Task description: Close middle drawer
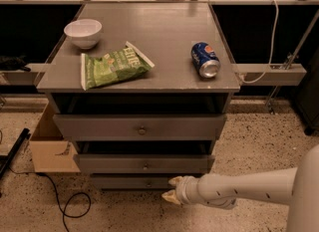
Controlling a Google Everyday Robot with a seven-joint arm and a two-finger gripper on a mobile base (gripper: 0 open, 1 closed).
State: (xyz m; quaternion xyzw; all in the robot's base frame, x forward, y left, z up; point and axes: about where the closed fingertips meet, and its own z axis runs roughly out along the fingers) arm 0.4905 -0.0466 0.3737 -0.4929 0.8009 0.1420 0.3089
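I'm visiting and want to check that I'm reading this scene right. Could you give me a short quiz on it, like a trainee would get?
1. True or false: the can on the cabinet stands upright.
2. Where is the gripper? A) above the cabinet top B) low, in front of the bottom drawer C) beside the can
3. Fill in: the green bag lies between the bowl and the ____.
Key: 1 false, it lies on its side. 2 B, just below the middle drawer, which stands partly open. 3 can.
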